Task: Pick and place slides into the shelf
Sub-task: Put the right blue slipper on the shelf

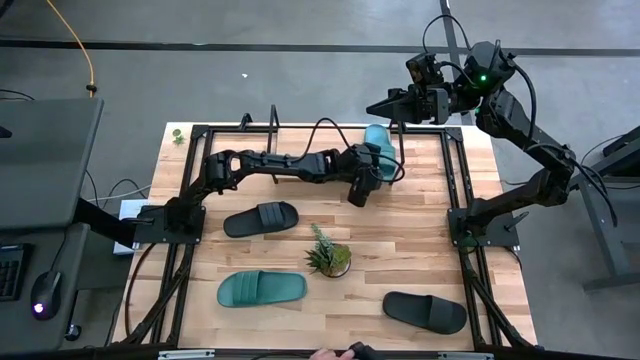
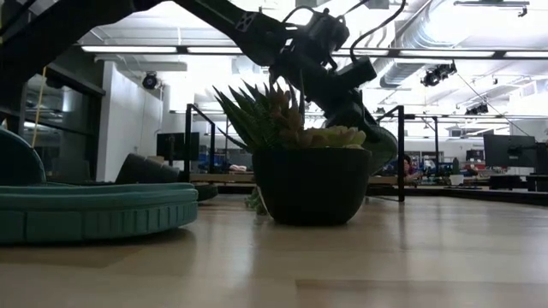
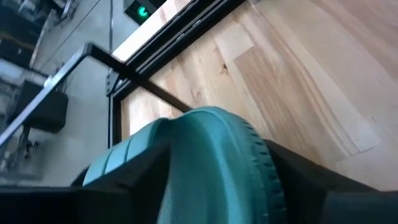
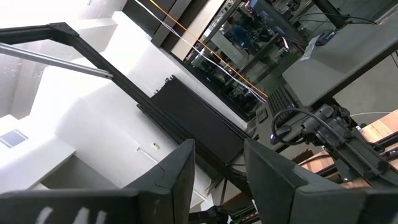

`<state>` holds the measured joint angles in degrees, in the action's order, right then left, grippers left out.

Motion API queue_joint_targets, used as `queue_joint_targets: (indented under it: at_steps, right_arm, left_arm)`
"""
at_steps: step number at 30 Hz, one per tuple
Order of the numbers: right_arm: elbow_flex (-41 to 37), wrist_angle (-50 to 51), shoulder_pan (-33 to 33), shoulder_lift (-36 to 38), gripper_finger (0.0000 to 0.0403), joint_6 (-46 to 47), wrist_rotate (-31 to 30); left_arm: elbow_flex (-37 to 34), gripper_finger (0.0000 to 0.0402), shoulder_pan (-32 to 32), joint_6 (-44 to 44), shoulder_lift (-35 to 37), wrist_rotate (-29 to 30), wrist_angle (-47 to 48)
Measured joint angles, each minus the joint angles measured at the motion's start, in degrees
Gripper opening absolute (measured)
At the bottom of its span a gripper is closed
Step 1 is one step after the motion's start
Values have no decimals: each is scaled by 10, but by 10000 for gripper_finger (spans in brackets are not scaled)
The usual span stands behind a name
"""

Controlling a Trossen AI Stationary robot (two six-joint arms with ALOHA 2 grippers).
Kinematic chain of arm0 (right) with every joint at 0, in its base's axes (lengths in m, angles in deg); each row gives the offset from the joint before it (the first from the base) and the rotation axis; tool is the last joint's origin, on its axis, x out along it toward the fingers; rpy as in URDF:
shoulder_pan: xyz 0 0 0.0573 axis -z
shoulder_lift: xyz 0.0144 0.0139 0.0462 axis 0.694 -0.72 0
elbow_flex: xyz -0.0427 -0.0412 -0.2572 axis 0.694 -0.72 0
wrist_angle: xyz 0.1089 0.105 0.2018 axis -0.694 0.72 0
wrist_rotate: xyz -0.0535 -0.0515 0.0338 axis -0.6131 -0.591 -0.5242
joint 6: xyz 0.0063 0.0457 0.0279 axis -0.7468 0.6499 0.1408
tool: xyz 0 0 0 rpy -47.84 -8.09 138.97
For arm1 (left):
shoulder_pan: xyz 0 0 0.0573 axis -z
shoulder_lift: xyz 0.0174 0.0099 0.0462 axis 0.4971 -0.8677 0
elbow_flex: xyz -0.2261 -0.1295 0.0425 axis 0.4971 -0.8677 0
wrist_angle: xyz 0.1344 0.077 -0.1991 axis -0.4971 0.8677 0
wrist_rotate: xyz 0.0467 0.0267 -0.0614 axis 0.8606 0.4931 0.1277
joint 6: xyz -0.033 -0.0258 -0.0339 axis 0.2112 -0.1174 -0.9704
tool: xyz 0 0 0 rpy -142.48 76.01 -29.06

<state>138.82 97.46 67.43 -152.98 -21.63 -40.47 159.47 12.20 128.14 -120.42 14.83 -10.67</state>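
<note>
My left gripper point(image 1: 372, 168) reaches across the table's far middle and is shut on a teal-green slide point(image 1: 378, 142), which shows large in the left wrist view point(image 3: 205, 162). The shelf point(image 1: 300, 140) stands along the far edge, its black end bars point(image 2: 188, 141) upright. The held slide is at the shelf's right end. My right gripper point(image 1: 385, 105) waits open, raised beyond the far right corner. On the table lie sole down a black slide point(image 1: 262, 218), a second teal-green slide point(image 1: 262, 289) and another black slide point(image 1: 425, 312). My left gripper pinches the teal-green slide between its two fingers point(image 3: 292, 177), one on each side face. The rounded end point(image 3: 217, 121) with its ribbed rim sticks out past the fingertips. The slide is turned on edge and lifted above the wooden table top.
A small spiky potted plant point(image 1: 328, 257) stands in the table's middle, between the loose slides and in front of the low camera point(image 2: 308, 171). Black frame rails point(image 1: 455, 190) run along the table's left and right sides. A person's hand point(image 1: 325, 353) shows at the near edge.
</note>
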Motion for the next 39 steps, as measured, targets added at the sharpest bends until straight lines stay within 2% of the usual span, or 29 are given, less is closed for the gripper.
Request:
queue_joint_targets:
  at_steps: [5, 12, 17, 24, 34, 39]
  right_arm:
    - [0, 0, 0, 0, 131, 0, 0]
    - [0, 0, 0, 0, 131, 0, 0]
    - [0, 0, 0, 0, 131, 0, 0]
    - [0, 0, 0, 0, 131, -9, 0]
    - [0, -1, 27, 9, 131, -15, 0]
    - [0, 0, 58, 24, 131, -43, 0]
  left_arm:
    - [0, 315, 0, -27, 0, 9, 15]
    - [1, 354, 0, -38, 0, -12, 49]
    - [41, 358, 0, -70, 0, -42, 134]
    - [62, 358, 0, -120, 4, -39, 158]
    - [224, 357, 0, -178, 8, -37, 301]
    - [291, 335, -4, -193, 8, -29, 410]
